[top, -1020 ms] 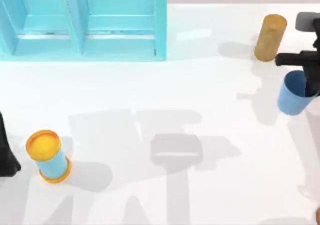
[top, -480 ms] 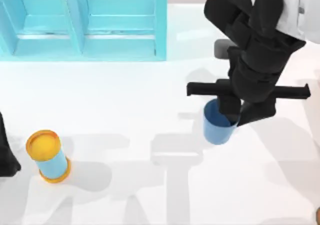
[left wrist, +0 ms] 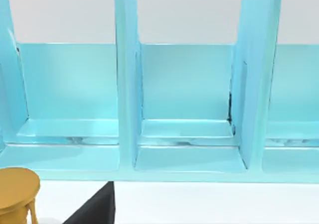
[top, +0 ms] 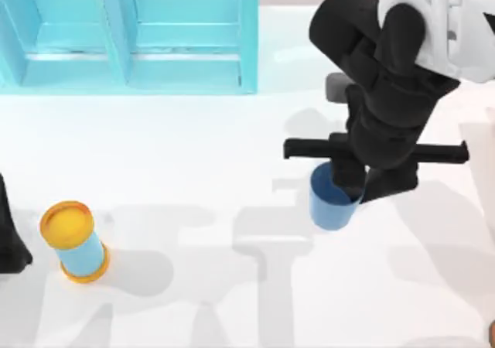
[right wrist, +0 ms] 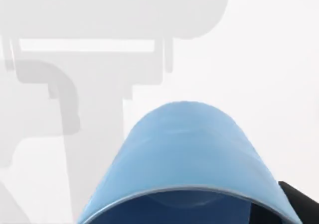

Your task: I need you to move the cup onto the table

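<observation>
Top view: right gripper [top: 349,184] at the cup's [top: 331,199] rim, 1 finger dipping inside the mouth and the other outside the wall on the side away from the cabinet [top: 128,35], clenched on the rim. Cup upright or nearly so, right of centre over the table [top: 193,155], well apart from the cabinet, forward of its right end and off to the right. Cannot tell whether the cup's base touches the table or hangs just above it. Black right arm reaching in from the upper right, its crossbar spanning above the cup. Light-blue cylinder [top: 73,240] with orange-yellow ends standing far to the cup's left, near the table's left edge. Left arm [top: 9,240] parked at that left edge, just beside the cylinder.

Right wrist view: cup [right wrist: 184,159] close up, tapered blue wall and rim in front, white table [right wrist: 269,59] beyond with grey shadows across it.

Left wrist view: cabinet [left wrist: 187,109] with upright dividers and open compartments, orange-yellow end of the cylinder [left wrist: 17,191] in front of it. Left pincer's state: cannot tell.
</observation>
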Tool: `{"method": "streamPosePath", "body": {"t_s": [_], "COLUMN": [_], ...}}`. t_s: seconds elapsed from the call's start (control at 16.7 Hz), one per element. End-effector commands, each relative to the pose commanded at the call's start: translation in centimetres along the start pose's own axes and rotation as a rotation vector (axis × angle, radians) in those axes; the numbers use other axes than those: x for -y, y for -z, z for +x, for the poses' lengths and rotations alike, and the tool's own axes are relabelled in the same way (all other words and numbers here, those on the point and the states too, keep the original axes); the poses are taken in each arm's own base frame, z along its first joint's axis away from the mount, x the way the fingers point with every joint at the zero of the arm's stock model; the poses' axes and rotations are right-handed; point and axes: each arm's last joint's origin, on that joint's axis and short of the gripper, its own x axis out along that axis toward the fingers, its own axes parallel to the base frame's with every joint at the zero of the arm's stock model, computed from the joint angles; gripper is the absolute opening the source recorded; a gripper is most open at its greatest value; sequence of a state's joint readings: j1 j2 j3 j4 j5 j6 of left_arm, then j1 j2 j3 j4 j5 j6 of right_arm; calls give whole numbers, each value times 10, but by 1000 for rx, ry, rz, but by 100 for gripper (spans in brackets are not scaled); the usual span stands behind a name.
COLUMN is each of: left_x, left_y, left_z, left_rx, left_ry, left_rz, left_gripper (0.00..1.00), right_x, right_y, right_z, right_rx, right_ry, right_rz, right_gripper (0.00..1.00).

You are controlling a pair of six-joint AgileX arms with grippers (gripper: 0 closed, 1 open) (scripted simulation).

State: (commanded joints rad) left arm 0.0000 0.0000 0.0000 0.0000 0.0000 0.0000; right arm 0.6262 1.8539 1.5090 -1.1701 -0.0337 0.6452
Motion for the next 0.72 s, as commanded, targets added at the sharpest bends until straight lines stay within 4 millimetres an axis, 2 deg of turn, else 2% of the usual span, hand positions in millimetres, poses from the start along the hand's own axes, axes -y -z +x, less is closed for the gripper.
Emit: {"method": "streamPosePath", "body": {"t_s": [0.3, 0.54, 0.72], "left_x": [0, 0, 0], "left_y": [0, 0, 0], "left_z": [0, 0, 0], "left_rx": [0, 0, 0], "left_ry": [0, 0, 0], "left_rz": [0, 0, 0], "left_gripper": [100, 100, 100], "right_x": [-6, -6, -6], "right_y": [1, 2, 2], "right_z": [42, 45, 45], "right_rx": [3, 1, 1], "right_ry": [0, 2, 2], "right_rz": [-3, -3, -3], "right_gripper": [0, 0, 23]}}
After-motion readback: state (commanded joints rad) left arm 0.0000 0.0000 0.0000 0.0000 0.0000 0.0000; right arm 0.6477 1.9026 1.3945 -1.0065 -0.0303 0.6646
